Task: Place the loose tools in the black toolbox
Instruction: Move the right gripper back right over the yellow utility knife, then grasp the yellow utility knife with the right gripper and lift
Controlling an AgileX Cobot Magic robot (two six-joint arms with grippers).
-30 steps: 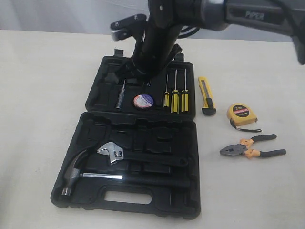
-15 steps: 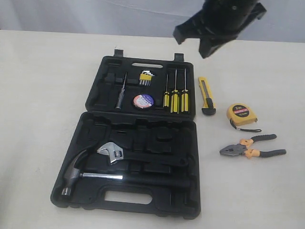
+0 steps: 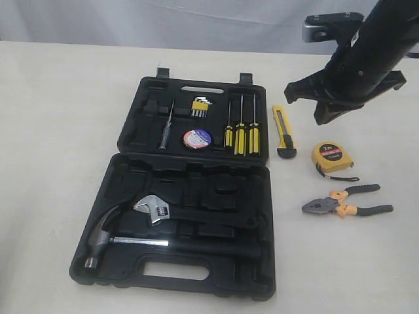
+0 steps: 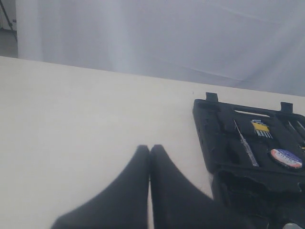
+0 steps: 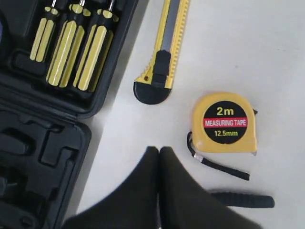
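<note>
Here the right gripper (image 5: 158,150) has its fingers pressed together, holding nothing, above the table (image 5: 267,47). The yellow tape measure (image 5: 225,123) lies just beyond the tips and off to one side. The yellow-black utility knife (image 5: 159,62) is farther ahead, and one handle of the pliers (image 3: 330,205) is close by the fingers. The left gripper (image 4: 149,149) is likewise closed and empty (bare table under it). The black toolbox (image 4: 205,138) sits off beside it, and the black tape roll (image 4: 286,158) lies inside.

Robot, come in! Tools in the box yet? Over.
Left hand, right hand shut, empty. Tape roll in toolbox; knife, tape measure, pliers on table. Nothing blocking.
</note>
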